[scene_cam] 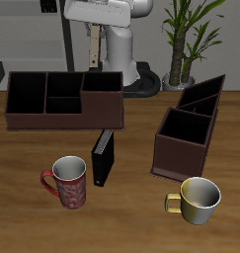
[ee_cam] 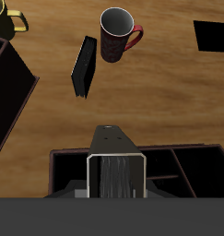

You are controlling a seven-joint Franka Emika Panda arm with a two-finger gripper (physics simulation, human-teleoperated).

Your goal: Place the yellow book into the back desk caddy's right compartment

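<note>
The gripper (ee_cam: 115,184) is clamped on the yellow book (scene_cam: 92,51), which hangs upright above the back caddy (scene_cam: 62,119), roughly over its right compartment (scene_cam: 102,82). Judged risk: a descent off line could catch the book's edge on the caddy's divider or drop it into an adjoining middle section. No brand, label or writing is legible.

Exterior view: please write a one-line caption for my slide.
The gripper holds the yellow book above the back desk caddy; black book, red mug and yellow mug stand nearer the front.
</note>
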